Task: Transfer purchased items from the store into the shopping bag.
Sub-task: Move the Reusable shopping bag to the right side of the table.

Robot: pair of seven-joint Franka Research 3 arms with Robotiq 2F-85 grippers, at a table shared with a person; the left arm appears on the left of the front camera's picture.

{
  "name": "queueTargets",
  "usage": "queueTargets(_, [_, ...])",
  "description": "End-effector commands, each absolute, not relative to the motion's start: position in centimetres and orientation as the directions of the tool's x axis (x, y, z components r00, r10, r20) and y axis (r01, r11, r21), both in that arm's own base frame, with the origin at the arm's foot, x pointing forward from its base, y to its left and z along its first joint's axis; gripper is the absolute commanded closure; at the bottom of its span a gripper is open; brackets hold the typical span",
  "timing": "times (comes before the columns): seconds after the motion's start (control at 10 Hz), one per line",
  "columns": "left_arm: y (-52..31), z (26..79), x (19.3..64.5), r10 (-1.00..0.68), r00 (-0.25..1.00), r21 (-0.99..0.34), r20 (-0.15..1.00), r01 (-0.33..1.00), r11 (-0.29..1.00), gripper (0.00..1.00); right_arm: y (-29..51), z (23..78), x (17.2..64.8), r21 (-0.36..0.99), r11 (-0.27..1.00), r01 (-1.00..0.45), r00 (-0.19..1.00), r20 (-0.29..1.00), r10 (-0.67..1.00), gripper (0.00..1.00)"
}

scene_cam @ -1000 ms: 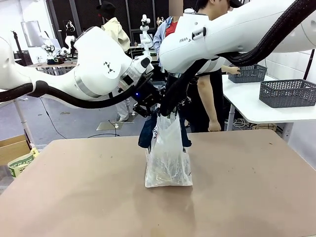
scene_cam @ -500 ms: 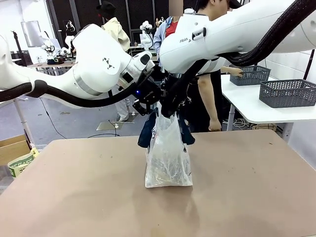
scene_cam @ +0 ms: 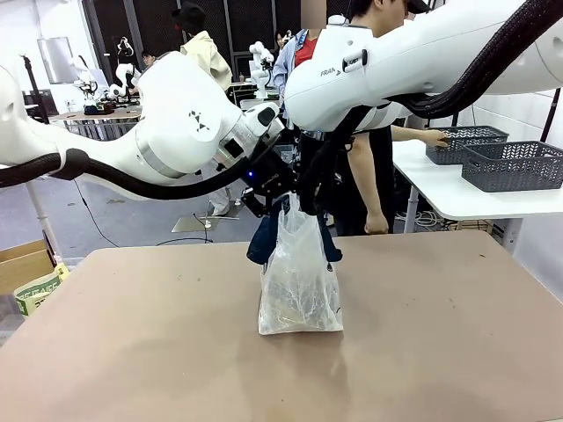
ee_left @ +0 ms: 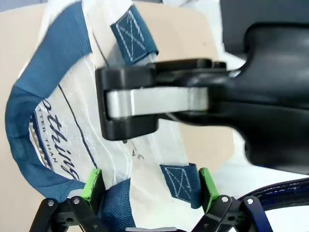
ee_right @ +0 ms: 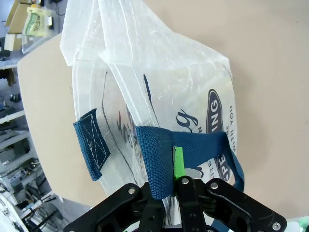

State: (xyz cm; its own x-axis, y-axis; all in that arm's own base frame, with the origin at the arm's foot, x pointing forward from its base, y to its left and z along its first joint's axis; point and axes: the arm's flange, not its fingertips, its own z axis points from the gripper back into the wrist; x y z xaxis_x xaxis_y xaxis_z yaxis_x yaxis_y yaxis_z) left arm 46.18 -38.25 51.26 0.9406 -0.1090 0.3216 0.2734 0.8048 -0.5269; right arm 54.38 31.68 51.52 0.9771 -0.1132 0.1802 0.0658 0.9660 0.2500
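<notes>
Shopping bag (scene_cam: 299, 281) is held upright by the right claw (ee_right: 169, 164) pinching its handle (ee_right: 152, 154); left claw (ee_left: 148, 182) is spread wide.

Translucent white shopping bag (scene_cam: 299, 281), navy strap handles (ee_right: 154, 164), dark grey lattice baskets (scene_cam: 515, 165), tan table (scene_cam: 132, 352)

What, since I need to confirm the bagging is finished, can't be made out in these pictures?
- Contents of the shopping bag: front view, crinkled cloudy plastic blurs them.
- Logo lettering: right wrist view, the navy handle covers part of it.
- Right gripper, shut on the handle: right wrist view, the strap hides one pad.
- Grey baskets: front view, lattice walls hide any contents.
</notes>
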Motion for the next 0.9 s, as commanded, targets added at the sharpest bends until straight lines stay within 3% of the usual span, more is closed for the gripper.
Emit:
queueTargets(0.0, [-38.3,51.12,45.77,-0.161,0.932,-0.488,0.324,0.311,0.816,0.0,32.08,51.55,54.63,0.249,0.965,0.085,0.971,0.196,-0.136,1.0])
queueTargets(0.1, [-38.44,51.09,45.63,-0.172,0.924,-0.461,0.343,0.325,0.826,0.09,32.07,51.54,54.62,0.251,0.964,0.083,0.972,0.195,-0.134,1.0])
queueTargets(0.5, [-38.36,50.94,45.63,-0.189,0.919,-0.412,0.345,0.33,0.849,0.88,31.92,51.52,54.64,0.257,0.964,0.072,0.973,0.193,-0.124,1.0])
queueTargets(0.6, [-38.22,50.92,45.62,-0.189,0.918,-0.393,0.347,0.326,0.86,1.0,31.9,51.46,54.64,0.26,0.963,0.068,0.974,0.192,-0.121,1.0])
queueTargets(0.8, [-37.98,51.05,45.43,-0.196,0.917,-0.362,0.347,0.324,0.874,1.0,31.85,51.43,54.6,0.265,0.962,0.066,0.974,0.19,-0.12,1.0])
